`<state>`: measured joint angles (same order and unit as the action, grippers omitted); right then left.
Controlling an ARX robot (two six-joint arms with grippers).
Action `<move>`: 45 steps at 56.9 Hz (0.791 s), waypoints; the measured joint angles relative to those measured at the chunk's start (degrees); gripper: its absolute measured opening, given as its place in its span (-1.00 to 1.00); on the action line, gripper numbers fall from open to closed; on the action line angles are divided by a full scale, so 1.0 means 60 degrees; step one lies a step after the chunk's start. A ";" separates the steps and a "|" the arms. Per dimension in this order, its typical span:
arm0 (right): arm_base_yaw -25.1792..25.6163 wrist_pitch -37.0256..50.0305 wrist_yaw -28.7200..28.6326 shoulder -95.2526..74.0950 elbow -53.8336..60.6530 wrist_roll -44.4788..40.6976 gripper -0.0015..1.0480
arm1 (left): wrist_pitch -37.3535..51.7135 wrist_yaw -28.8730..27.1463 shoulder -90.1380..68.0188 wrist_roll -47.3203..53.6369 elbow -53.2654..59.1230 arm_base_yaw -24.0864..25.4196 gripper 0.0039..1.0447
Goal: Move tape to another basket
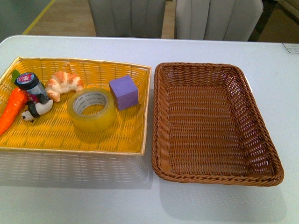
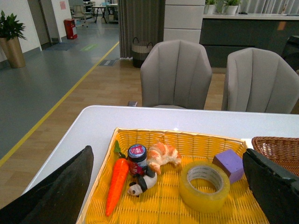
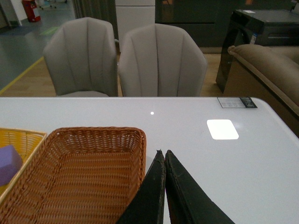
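Note:
The tape [image 1: 91, 110], a yellowish translucent roll with a white core, lies flat in the bright yellow basket [image 1: 93, 142], next to a purple cube [image 1: 124, 92]. It also shows in the left wrist view [image 2: 204, 185]. The dark brown wicker basket [image 1: 161, 154] stands empty to the right; its rim also shows in the right wrist view [image 3: 140, 154]. Neither arm shows in the front view. My left gripper [image 2: 168, 161] is open, held above and short of the yellow basket [image 2: 154, 212], its fingers wide apart. My right gripper [image 3: 162, 152] is shut and empty beside the brown basket's right side.
The yellow basket also holds a toy carrot [image 1: 12, 109], a small jar [image 1: 30, 84], a panda figure [image 1: 37, 109] and a croissant [image 1: 64, 83]. Two grey chairs [image 1: 177, 17] stand behind the white table [image 1: 261, 60]. A white label [image 1: 290, 47] lies at the far right edge.

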<state>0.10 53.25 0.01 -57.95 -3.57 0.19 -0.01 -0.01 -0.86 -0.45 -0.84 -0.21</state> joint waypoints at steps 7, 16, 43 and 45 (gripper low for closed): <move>0.0000 -0.0707 0.0000 0.0954 0.0200 0.0000 -0.96 | 0.0000 0.0000 0.0000 0.0000 0.0000 0.0000 0.83; 0.0000 -0.1676 0.0004 0.2095 0.0364 0.0000 -0.96 | 0.0000 0.0004 0.0000 0.0000 0.0000 0.0000 0.83; 0.0000 -0.4659 0.0000 0.5406 0.0379 0.0000 -0.96 | 0.0000 0.0004 0.0000 0.0000 0.0000 0.0000 0.83; 0.0000 -0.4798 0.0000 0.5559 0.0379 0.0000 -0.96 | 0.0000 0.0000 0.0000 0.0000 0.0000 0.0000 0.83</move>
<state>0.10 24.47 0.01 -24.60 -1.30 0.19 -0.01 -0.01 -0.86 -0.45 -0.84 -0.21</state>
